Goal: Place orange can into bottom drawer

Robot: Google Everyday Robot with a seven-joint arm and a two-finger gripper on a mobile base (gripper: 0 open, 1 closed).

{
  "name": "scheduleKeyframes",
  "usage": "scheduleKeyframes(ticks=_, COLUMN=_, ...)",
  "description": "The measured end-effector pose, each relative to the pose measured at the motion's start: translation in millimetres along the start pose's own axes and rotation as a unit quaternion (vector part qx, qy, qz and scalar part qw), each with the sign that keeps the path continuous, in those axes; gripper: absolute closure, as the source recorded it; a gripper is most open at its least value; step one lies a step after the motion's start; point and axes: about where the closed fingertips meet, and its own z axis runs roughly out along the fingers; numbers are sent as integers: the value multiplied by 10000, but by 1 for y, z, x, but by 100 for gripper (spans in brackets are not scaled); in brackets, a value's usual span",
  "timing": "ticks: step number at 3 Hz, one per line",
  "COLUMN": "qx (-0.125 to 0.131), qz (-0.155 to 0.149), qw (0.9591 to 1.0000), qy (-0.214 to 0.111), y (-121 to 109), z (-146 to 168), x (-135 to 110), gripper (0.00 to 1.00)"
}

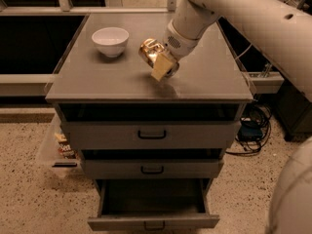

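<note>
arm slants down from upper right, gripper [157, 62] clamped on orange can [147, 49].

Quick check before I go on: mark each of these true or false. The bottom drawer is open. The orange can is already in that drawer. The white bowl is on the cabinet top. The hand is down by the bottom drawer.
1. The bottom drawer is open. True: it is pulled out and its inside shows.
2. The orange can is already in that drawer. False: the can is up at the cabinet top, right at the hand.
3. The white bowl is on the cabinet top. True: it stands upright, apart from the can, to its left in the camera view.
4. The hand is down by the bottom drawer. False: it is over the cabinet top, at the can.
</note>
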Motion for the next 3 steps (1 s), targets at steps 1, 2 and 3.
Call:
scheduleKeyframes(ticks=1, qx=-77, qz=110, qw=9991, qy=403, y=25, z=-40, x=35, gripper=100)
scheduleKeyframes(ticks=2, qx=-249, qz=304, qw=9973, qy=624, y=55, z=-67, x=68, gripper=100)
scheduleKeyframes(ticks=3, qx=-518, qz=699, qw=9952, qy=452, y=86, z=-71, x=113, gripper=100)
